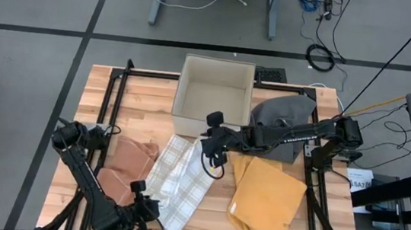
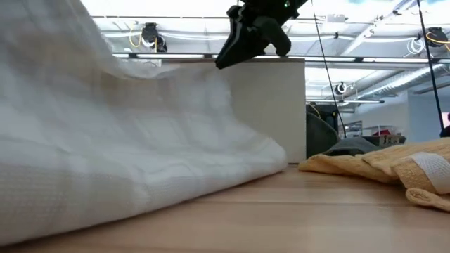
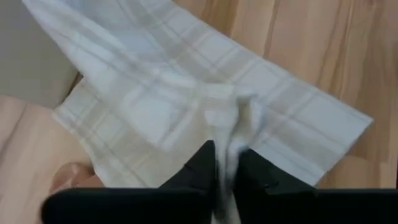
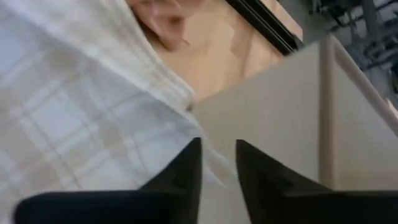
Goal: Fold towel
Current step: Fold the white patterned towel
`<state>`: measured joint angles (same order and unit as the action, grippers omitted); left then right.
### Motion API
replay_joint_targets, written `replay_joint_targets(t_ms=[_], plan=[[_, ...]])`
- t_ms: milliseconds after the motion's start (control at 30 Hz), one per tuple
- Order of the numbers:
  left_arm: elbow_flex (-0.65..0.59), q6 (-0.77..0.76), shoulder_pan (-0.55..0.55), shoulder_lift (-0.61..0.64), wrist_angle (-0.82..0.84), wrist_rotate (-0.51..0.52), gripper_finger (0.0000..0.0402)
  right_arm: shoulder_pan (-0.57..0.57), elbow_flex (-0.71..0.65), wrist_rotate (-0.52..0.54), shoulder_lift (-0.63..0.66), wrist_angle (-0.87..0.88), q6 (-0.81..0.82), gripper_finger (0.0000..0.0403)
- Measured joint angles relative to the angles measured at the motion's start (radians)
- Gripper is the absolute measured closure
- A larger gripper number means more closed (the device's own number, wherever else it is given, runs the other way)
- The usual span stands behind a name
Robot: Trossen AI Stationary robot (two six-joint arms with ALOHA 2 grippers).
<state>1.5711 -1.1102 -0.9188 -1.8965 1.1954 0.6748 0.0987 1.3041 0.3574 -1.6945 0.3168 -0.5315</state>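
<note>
The white plaid towel stretches lengthwise over the wooden table, its left part resting on a peach cloth. It fills the left of the low view as the towel. My left gripper is at its near left edge, shut on a bunch of it. My right gripper hovers open over the towel's far right corner, beside the beige box. In the low view the right gripper is clear above the cloth, and nothing shows between its fingers. My left gripper pinches a gathered ridge of the towel between its two fingers, at the towel's near left edge. The fingers come slanting down from the near left. How many layers they hold, I cannot tell. Much of the towel is raised off the table.
A yellow towel lies right of the plaid one, also seen as the yellow towel in the low view. A grey cloth sits at the far right beside the box. A black metal frame runs around the tabletop.
</note>
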Motion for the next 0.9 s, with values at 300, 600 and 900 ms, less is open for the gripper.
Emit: replay_joint_targets(t_ms=[300,600,900], plan=[[0.000,-0.164,-0.008,0.000,0.170,-0.044,0.0270,0.014,0.000,0.136,0.000,0.052,0.049,0.0233],[0.000,-0.176,-0.024,0.000,0.192,-0.042,0.0266,0.074,-0.002,-0.059,0.000,0.335,0.251,0.0254],[0.000,-0.224,-0.061,0.000,0.233,-0.059,0.0266,0.180,-0.209,-0.181,0.000,0.286,0.306,0.0259]])
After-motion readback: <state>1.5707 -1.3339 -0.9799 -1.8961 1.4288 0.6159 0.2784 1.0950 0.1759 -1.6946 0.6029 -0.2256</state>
